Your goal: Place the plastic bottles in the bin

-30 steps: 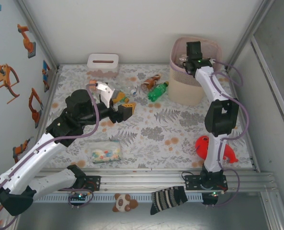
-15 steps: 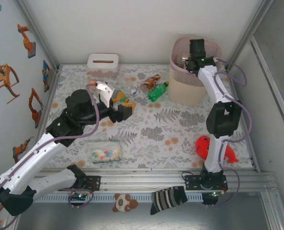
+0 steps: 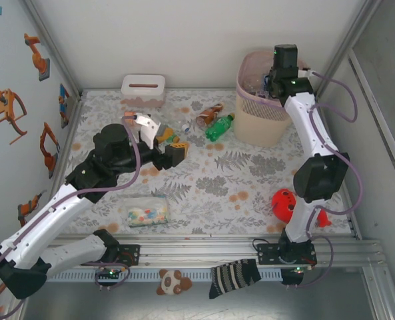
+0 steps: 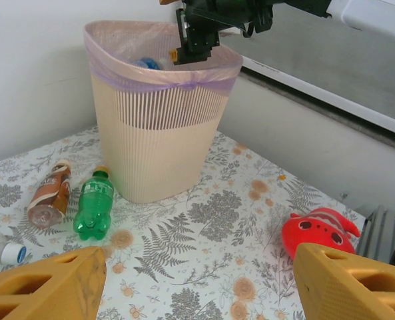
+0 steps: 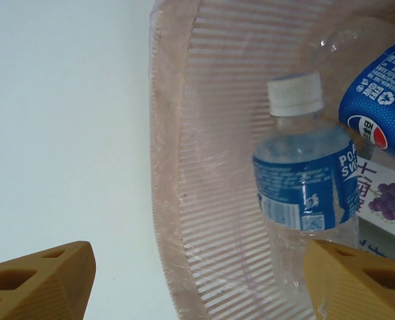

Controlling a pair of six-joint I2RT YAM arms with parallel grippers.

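We see the bin (image 3: 260, 127) at the far right corner of the table (image 3: 250, 173). Its pink liner holds a white-capped clear bottle (image 5: 304, 193) with a blue label against the ribbed wall and a blue Pepsi-labelled bottle (image 5: 377, 113) just beside it, and the right gripper (image 5: 197, 287) is poised above the opening with its jaws wide and empty. Left of the bin, a green bottle (image 3: 220, 127), a brown bottle (image 3: 209, 115) and a small clear bottle (image 3: 186, 126) lie on the table, and the left gripper (image 3: 172, 145) hovers near them, jaws partly apart with nothing between. A white tissue box (image 3: 143, 89) stands at the far edge, and we cannot tell what its slot holds.
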